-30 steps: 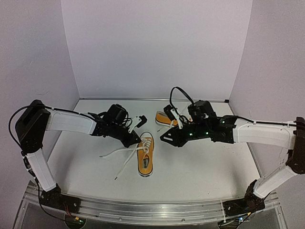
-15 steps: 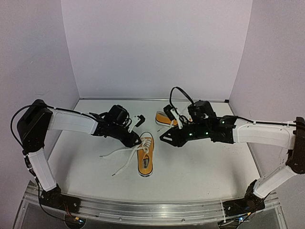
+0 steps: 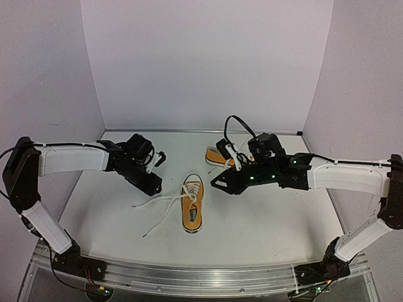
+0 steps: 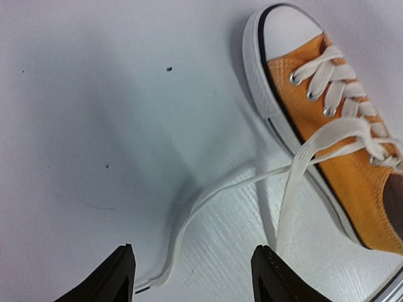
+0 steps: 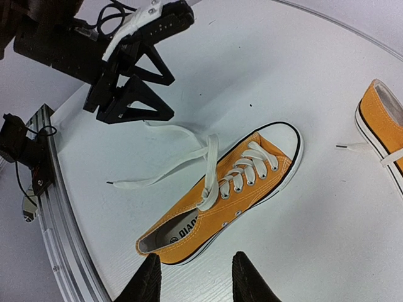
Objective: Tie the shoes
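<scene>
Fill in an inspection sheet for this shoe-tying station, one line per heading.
Surface: white table, few dark specks.
Job's things: near sneaker untied, laces trailing left; far sneaker partly behind right arm.
Clutter: nothing seen.
Grippers: left gripper open, empty, over a lace end; right gripper open, empty, by near sneaker's heel.
Cables: black cable looping above right wrist.
Surroundings: plain pale walls; metal rail at near edge.
</scene>
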Controlling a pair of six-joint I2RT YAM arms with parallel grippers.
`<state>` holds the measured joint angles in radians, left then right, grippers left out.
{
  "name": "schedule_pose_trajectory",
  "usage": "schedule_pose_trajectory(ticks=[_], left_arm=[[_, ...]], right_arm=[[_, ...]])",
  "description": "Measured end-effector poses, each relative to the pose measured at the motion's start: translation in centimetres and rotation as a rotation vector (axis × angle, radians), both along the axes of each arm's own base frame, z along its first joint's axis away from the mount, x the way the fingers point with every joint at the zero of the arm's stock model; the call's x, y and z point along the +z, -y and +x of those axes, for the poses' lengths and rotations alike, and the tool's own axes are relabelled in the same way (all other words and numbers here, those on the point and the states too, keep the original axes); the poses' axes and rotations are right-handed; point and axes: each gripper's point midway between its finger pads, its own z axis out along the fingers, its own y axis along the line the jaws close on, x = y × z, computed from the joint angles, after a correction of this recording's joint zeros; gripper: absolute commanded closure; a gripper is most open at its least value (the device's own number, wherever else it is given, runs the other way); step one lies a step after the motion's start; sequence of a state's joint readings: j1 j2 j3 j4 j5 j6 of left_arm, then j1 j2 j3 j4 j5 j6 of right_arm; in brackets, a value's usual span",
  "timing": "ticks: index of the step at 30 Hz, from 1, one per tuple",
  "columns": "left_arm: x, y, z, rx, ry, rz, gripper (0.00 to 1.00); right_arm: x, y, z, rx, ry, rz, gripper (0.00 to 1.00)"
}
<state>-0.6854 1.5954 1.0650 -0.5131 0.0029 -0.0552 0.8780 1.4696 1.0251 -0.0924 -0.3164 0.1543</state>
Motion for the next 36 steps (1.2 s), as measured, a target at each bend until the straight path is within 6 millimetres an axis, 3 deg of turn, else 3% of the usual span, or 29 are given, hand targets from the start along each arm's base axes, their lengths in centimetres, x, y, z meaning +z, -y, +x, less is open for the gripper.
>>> schedule_pose_trajectory(ticks=[8, 12, 21, 25, 29, 33, 36], left_arm=[[-5.1, -3.6, -2.4, 0.009, -0.195, 0.199, 0.36], [-6.2, -4.2, -2.9, -0.018, -0.224, 0.243, 0.37], [-8.1, -4.2, -3.2, -0.053, -0.27, 0.282, 0.6], [-8.5, -3.8, -3.5, -0.074, -0.294, 0.265, 0.76], [-8.5, -3.0, -3.8, -0.094, -0.318, 0.232, 0.99], [-8.2, -1.7, -5.0, -0.13, -0.361, 0.179, 1.0], [-6.3, 0.4, -7.0, -0.197, -0.372, 0.112, 1.0]], right_arm=[[0.0, 0.0, 0.0, 0.0, 0.0, 0.001, 0.64], [-0.2, 0.1, -0.1, -0.001, -0.005, -0.001, 0.64], [-0.5, 0.2, -0.1, -0.003, -0.009, -0.007, 0.63], [-0.5, 0.2, -0.1, -0.004, -0.008, -0.008, 0.64], [-0.7, 0.4, -0.2, -0.007, -0.009, -0.01, 0.64], [-1.0, 0.7, -0.4, -0.01, -0.015, -0.013, 0.65], [-1.0, 1.1, -0.4, -0.017, -0.019, -0.011, 0.66]])
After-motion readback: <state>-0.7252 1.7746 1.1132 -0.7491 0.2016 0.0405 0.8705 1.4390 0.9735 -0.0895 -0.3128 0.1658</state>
